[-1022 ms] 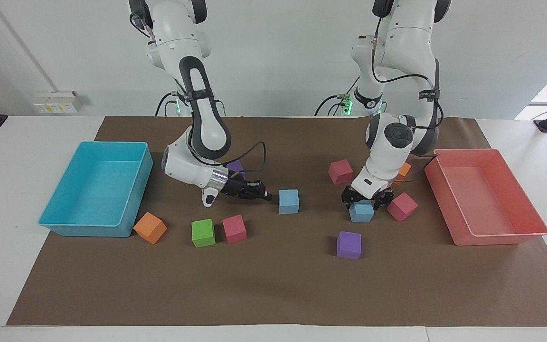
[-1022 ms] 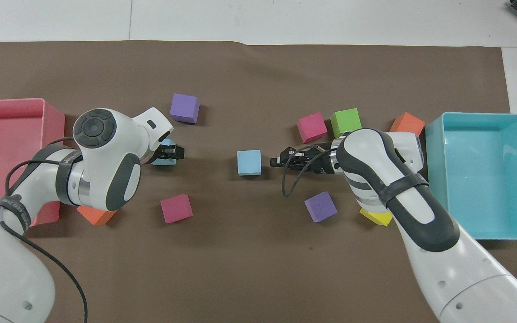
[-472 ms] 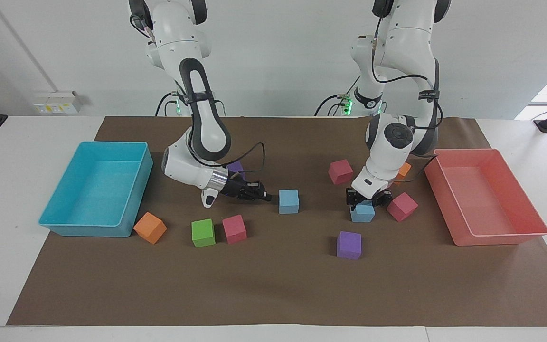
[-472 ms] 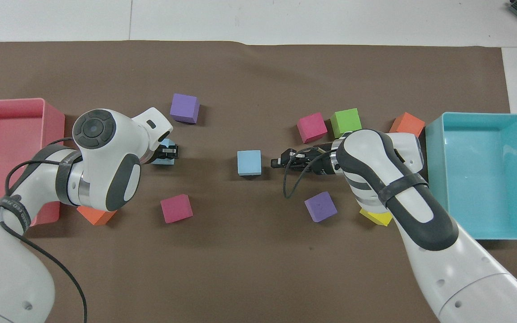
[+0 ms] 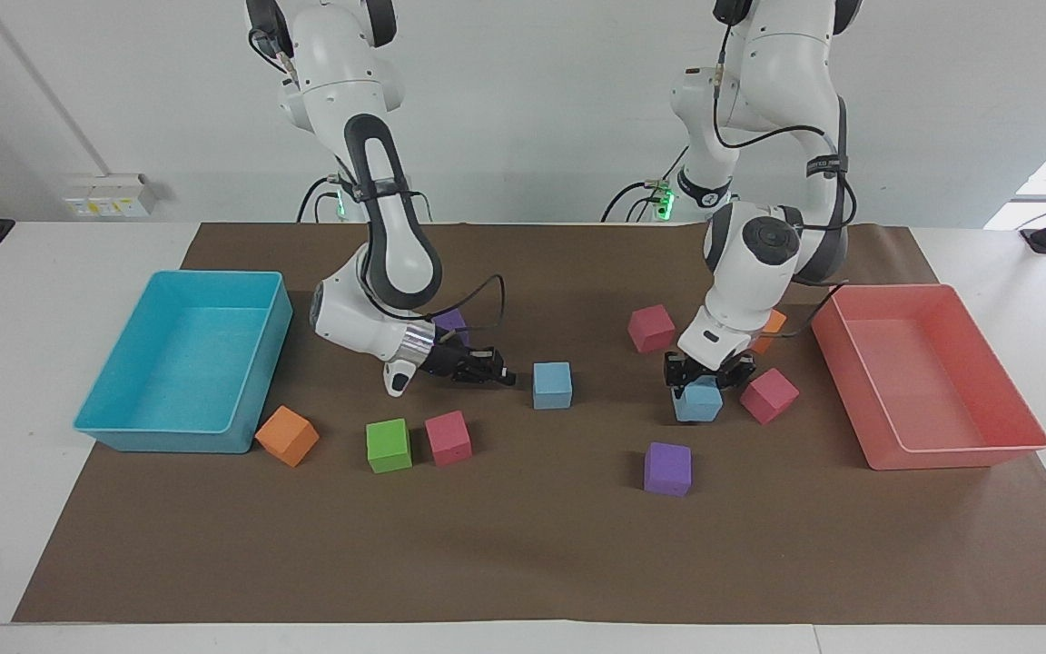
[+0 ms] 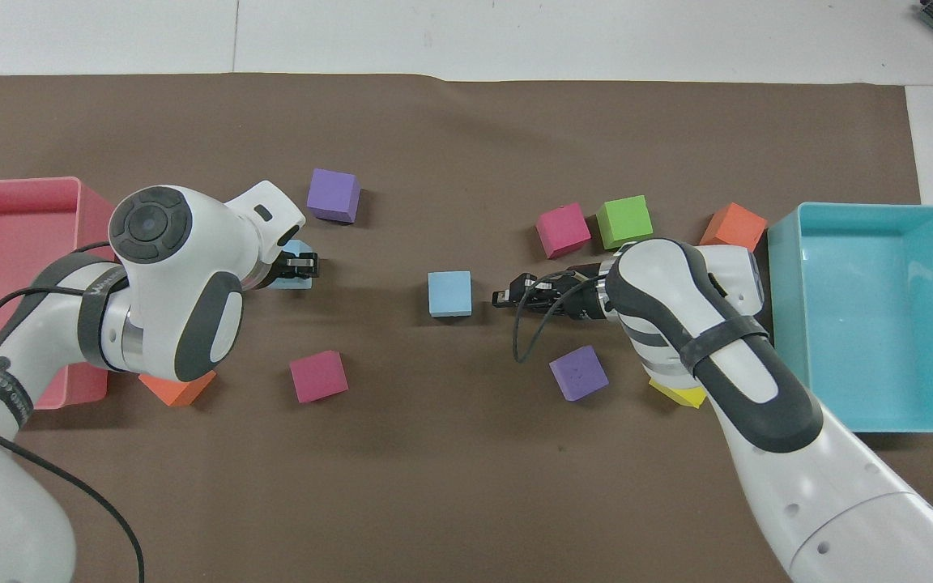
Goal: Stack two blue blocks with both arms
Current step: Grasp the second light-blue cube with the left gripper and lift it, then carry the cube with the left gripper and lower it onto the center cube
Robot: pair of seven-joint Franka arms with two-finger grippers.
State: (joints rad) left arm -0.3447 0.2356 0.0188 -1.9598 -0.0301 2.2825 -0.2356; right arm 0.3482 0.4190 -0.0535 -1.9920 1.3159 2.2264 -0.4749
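Blue block (image 5: 698, 401) sits clamped in your left gripper (image 5: 701, 381) — lift it straight, clear of the red cube (image 5: 769, 395) beside it. Right gripper (image 5: 503, 376) — closed, empty — waits beside the second blue block (image 5: 552, 385).

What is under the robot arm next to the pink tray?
Its left pincer pinches a blue block. An orange block peeks out under the left arm, mostly covered. The right pincer waits beside the other blue block.
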